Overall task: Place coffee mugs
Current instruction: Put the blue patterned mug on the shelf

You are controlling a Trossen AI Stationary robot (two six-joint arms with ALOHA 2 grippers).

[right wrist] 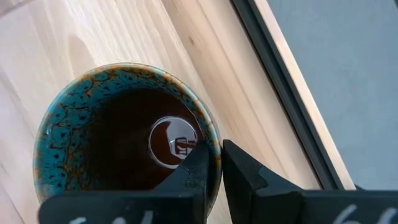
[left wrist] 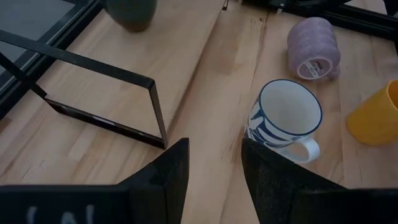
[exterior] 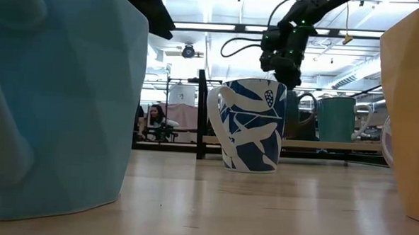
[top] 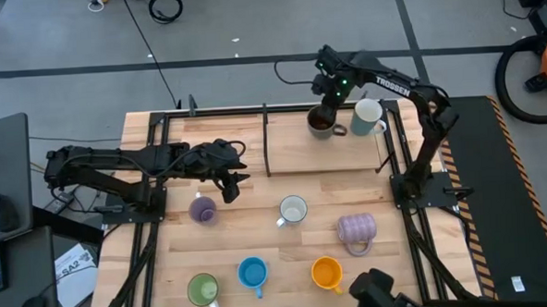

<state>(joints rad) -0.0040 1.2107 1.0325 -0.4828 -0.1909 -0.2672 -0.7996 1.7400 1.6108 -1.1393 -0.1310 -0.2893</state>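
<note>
A dark grey-brown mug [top: 321, 122] with a teal-speckled rim is at the raised wooden shelf [top: 292, 148] along the table's far side, beside a pale teal mug [top: 367, 117]. My right gripper [right wrist: 214, 167] is above it, shut on its rim. My left gripper [left wrist: 214, 180] hovers open above the table's middle left, with nothing between its fingers. On the table stand a lilac mug [top: 202, 209], a white-and-blue mug [top: 293, 210], a green [top: 203, 289], a blue [top: 252, 273] and an orange mug [top: 326, 273]. A ribbed lavender mug [top: 357, 228] lies on its side. My right gripper pinches the dark mug's rim [right wrist: 216, 144] with one finger inside the mug and one outside. The fingers come from above, pointing steeply down. The mug stays upright with its mouth up. Whether its base rests on the shelf cannot be told.
The shelf has a black metal frame [left wrist: 106, 93] with an upright post at its left end. Black rails run along the table's left and right sides. Bare wood lies on the shelf's left half.
</note>
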